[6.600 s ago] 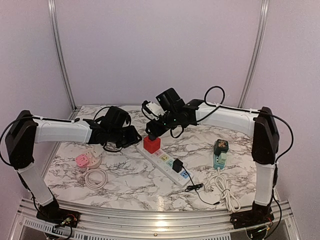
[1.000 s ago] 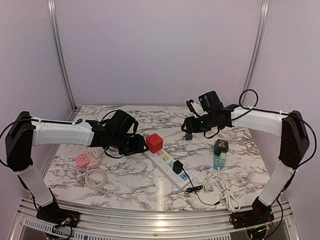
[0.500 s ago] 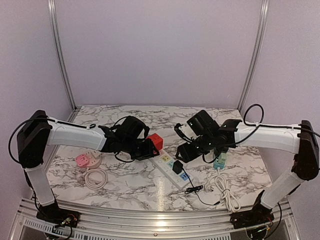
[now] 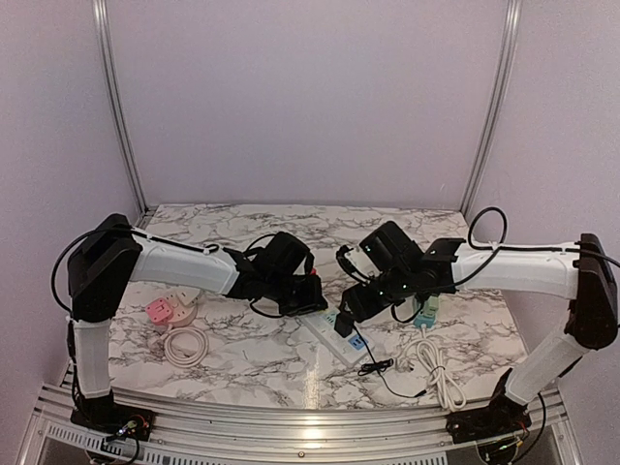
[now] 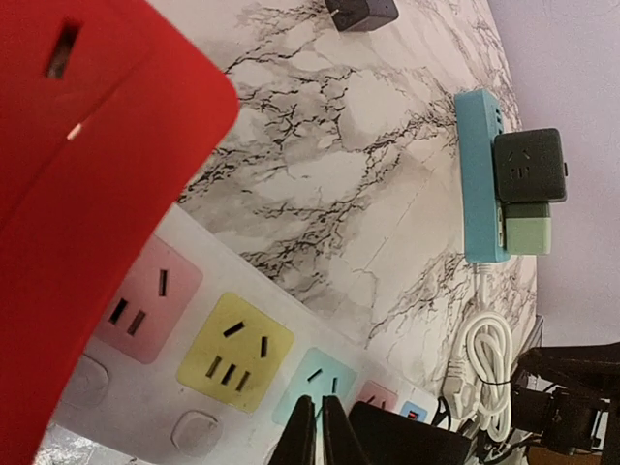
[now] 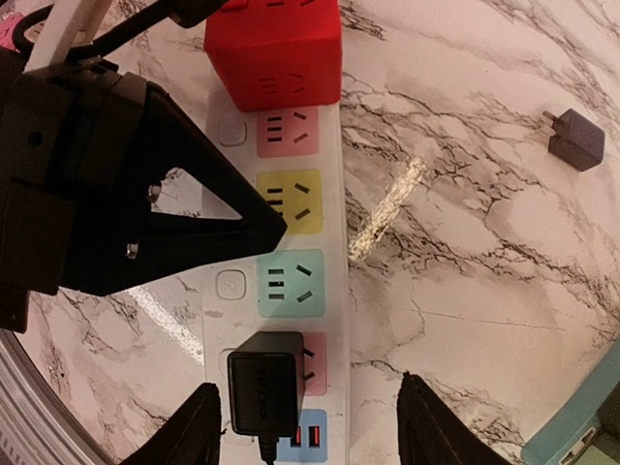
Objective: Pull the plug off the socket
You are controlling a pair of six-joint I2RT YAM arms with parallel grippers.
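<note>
Right wrist: R gripper (image 6: 308, 386) spread astride boxy matte-black plug (image 6: 263, 392), prob. not touching.

Bright, even light — glare on tabletop (image 6: 387, 208)

A red cube (image 5: 87, 194) fills 9 to 12 o'clock, over the end of a white strip (image 5: 145, 412) at 7. A black plug (image 5: 412, 438) sits in the strip at 6. A teal strip (image 5: 477, 174) lies at 3, with a coiled cable (image 5: 484, 354) at 4.
</note>
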